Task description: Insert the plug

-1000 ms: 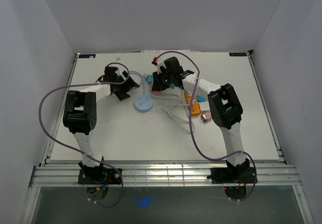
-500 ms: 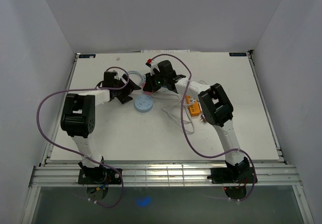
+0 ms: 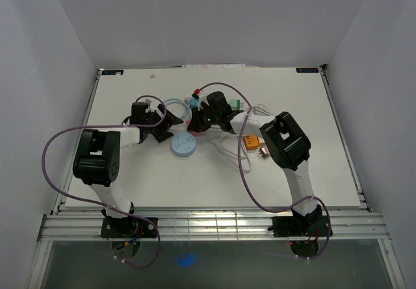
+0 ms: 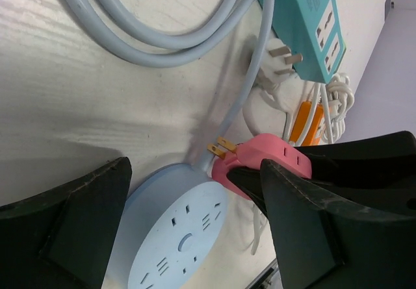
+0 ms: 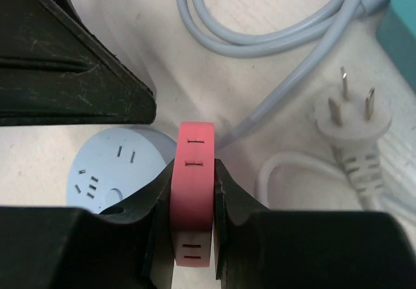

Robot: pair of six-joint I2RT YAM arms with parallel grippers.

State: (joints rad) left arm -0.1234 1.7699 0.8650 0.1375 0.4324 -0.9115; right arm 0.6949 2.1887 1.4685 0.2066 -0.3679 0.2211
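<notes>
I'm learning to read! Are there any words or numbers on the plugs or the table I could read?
No text can be read here.
A dark sticker at the far left corner of the table, and another at the far right: too small to read.
The pink adapter, round blue socket and teal strip: only slots, no words showing.

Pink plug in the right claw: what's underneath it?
Beneath the pink plug, held by the right gripper, lie the round blue socket and its pale cable. Where they join is covered.

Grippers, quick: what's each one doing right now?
Left gripper: open, holding nothing.
Right gripper: closed on the pink plug.
</notes>
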